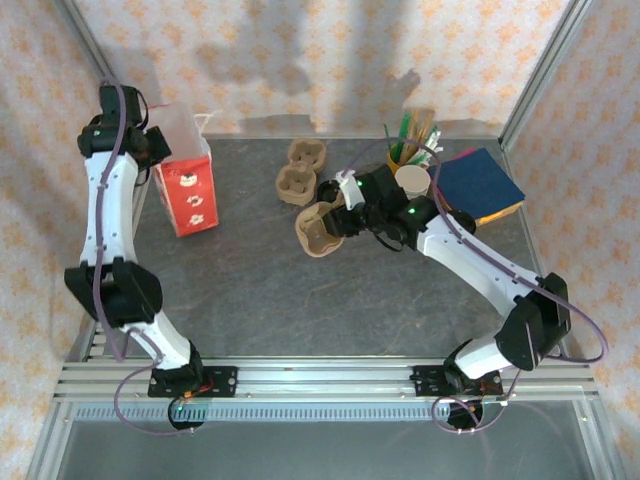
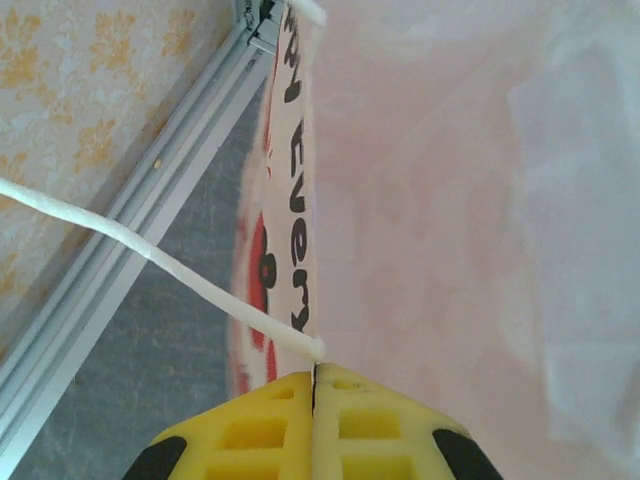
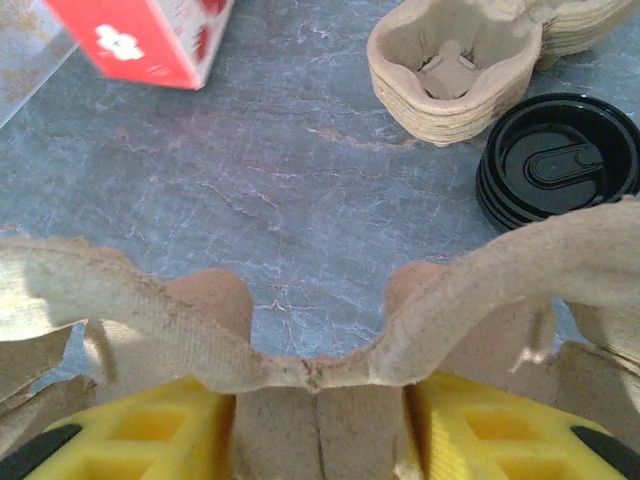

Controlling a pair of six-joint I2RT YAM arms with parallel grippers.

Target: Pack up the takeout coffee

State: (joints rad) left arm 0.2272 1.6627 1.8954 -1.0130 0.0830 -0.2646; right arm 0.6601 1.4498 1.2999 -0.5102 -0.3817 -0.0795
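Observation:
The red bag [image 1: 190, 195] stands open at the far left of the table. My left gripper [image 2: 315, 385] is shut on the bag's top rim [image 2: 295, 190], right beside its white cord handle [image 2: 150, 255]; from above, the left gripper [image 1: 163, 150] sits at the bag's left upper edge. My right gripper [image 3: 315, 430] is shut on the middle ridge of a brown pulp cup carrier [image 3: 150, 310], held near the table's centre [image 1: 318, 228]. The takeout coffee is out of view.
A stack of pulp carriers [image 1: 300, 170] lies behind the held one, with a stack of black lids [image 3: 560, 160] beside it. A white cup [image 1: 412, 180], a holder of stirrers [image 1: 410, 140] and blue napkins [image 1: 478, 185] stand at the back right.

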